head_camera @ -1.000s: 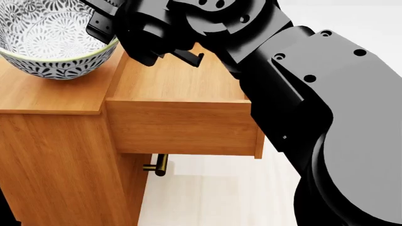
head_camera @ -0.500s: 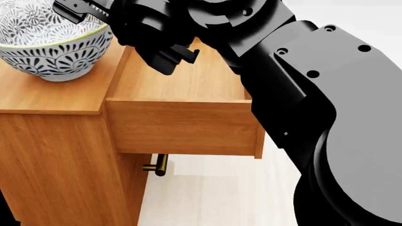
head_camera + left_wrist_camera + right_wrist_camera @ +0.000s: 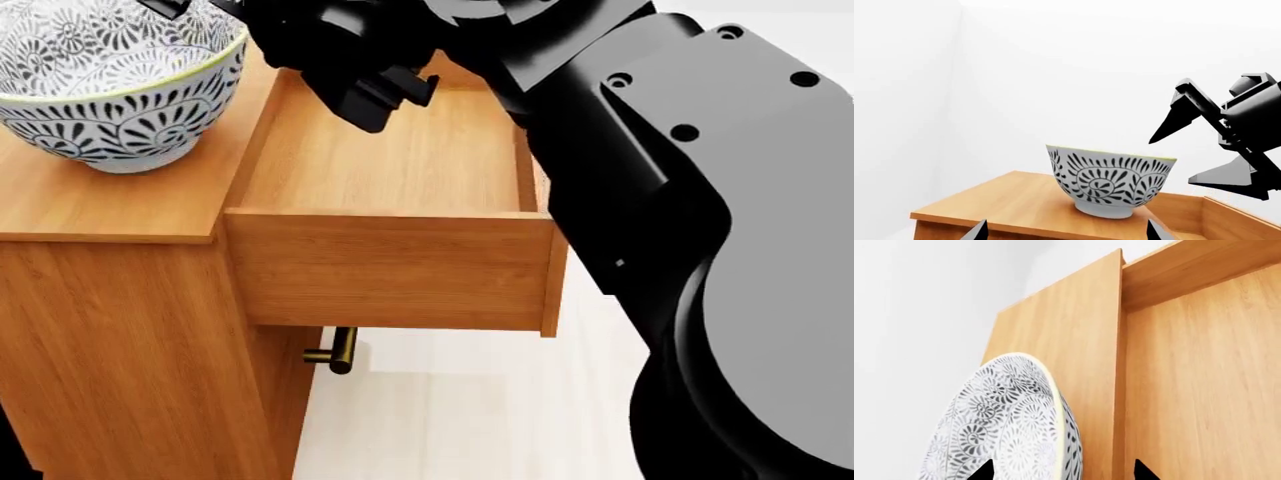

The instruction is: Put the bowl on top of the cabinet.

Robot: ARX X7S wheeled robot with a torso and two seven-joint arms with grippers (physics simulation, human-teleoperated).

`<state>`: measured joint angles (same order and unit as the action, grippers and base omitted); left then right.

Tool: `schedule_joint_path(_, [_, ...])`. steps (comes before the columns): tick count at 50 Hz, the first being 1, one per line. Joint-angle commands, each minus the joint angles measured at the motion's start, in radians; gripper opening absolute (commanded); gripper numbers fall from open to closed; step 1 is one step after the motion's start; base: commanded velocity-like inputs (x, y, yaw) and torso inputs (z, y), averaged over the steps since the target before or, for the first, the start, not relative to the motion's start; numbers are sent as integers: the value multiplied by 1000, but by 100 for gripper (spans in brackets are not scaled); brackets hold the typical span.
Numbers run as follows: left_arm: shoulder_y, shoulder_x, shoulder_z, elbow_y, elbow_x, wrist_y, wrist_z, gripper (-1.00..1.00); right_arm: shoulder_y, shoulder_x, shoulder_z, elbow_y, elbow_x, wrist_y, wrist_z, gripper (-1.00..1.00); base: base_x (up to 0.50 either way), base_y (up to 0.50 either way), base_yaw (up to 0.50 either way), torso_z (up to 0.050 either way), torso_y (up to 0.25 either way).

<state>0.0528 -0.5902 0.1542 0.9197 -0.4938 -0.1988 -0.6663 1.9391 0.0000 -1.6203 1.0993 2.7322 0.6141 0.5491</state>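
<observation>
A: Wooden cabinet (image 3: 107,205) top has the bowl (image 3: 120,85) sitting upright on it, beside the open drawer (image 3: 394,265). Placement looks done.

B: Grippers?

A: Right gripper (image 3: 1187,142) spread open beside the bowl, holding nothing. Left gripper (image 3: 1066,231) open too, empty, facing the bowl.

B: View differences?

A: Left wrist view shows the foot flat on the top; head view crops the bowl.

The bowl (image 3: 114,85) is cut off at the head view's top edge, and the right arm (image 3: 667,200) hides the cabinet's (image 3: 120,210) far side.
</observation>
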Motion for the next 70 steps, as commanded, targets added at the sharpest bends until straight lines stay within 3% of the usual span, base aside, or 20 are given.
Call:
schedule_joint_path(1, [-1,1,11,-9,12,3,0,100,16,0,-10,42,-17,26,-49,100,0,0,0,0,0])
schedule_joint_path(28, [-7,1,53,4,40,-13,-6,100,22,12,-65,132,-158,47,-244,100,0,0,0,0,0])
schedule_joint_path(39, [-8,-3,53,7,37,-14,-12,100,-12,278,2,-434,-204,-278,-85,100,0,0,0,0,0])
schedule_joint_path(48, [-6,-4,58,3,44,-8,-11,100,-15,399,-1,-703,-296,-417,23,100,0,0,0,0,0])
schedule_joint_path(55, [-4,-6,58,3,44,-4,-12,100,-28,514,-6,-952,-476,-586,98,100,0,0,0,0,0])
schedule_joint_path(70, [-8,-6,77,10,54,-13,-18,100,-36,683,-54,-1310,-799,-753,341,100,0,0,0,0,0])
